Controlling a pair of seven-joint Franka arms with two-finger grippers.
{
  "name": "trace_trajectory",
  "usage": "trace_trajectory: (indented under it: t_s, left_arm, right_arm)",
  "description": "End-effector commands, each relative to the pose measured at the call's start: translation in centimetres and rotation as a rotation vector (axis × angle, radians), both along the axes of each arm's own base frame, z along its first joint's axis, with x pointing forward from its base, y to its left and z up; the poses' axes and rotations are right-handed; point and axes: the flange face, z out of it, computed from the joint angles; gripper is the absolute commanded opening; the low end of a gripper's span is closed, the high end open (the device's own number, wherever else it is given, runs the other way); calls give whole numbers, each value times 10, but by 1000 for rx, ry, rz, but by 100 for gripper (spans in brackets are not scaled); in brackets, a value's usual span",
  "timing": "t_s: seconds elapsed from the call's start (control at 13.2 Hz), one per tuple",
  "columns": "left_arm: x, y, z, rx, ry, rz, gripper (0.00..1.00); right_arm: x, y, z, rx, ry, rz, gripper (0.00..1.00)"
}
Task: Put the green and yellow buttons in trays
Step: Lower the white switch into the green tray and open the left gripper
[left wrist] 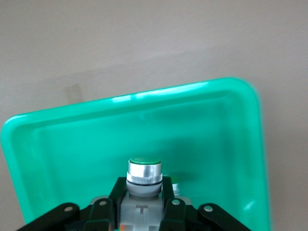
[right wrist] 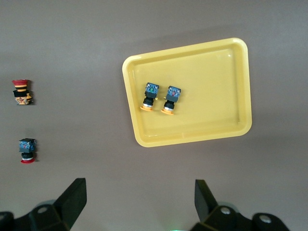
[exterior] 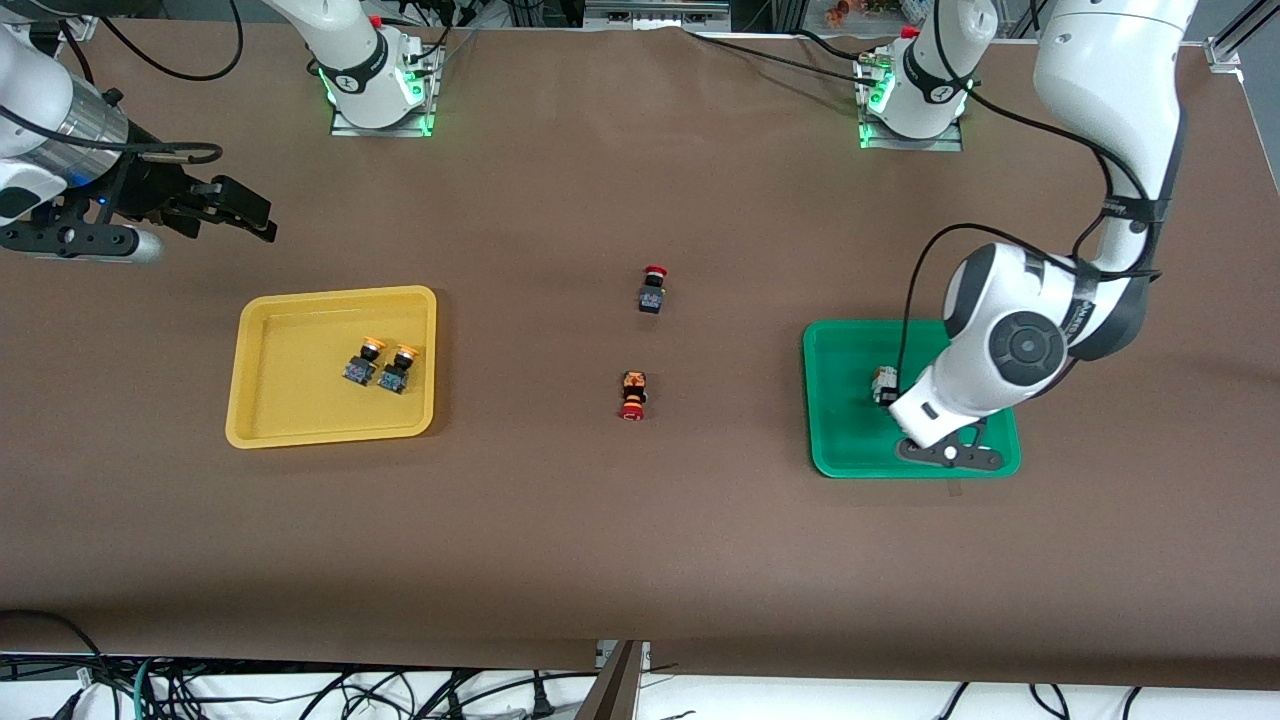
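Observation:
My left gripper is shut on a green button with a green cap, a metal collar and a pale body, well above the green tray. A small pale piece peeks out beside one finger. In the front view the left arm's wrist covers that gripper over the green tray, and a white-bodied button pokes out at its edge. Two yellow-capped buttons lie side by side in the yellow tray. My right gripper hangs open over bare table, holding nothing.
Two red-capped buttons lie on the table between the trays: a black-bodied one and, nearer the front camera, an orange-and-black one. The right wrist view shows the yellow tray with its two buttons.

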Motion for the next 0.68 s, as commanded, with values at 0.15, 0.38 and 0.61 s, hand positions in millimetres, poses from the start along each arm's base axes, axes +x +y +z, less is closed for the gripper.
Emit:
trace_trajectory:
  t_s: [0.15,0.38,0.61]
  left_arm:
    - [-62,75,-52,-6,-69,-105,0]
    - [-87,96,-81,-10,-106,-92,0]
    - [-78,98,-71,-39,-119,-22,100]
  right_arm:
    - [3,1,8,-20,3,18,99]
    - [5,2,13,-20,-9,20,99]
    - [9,2,16,-24,-2,21,99]
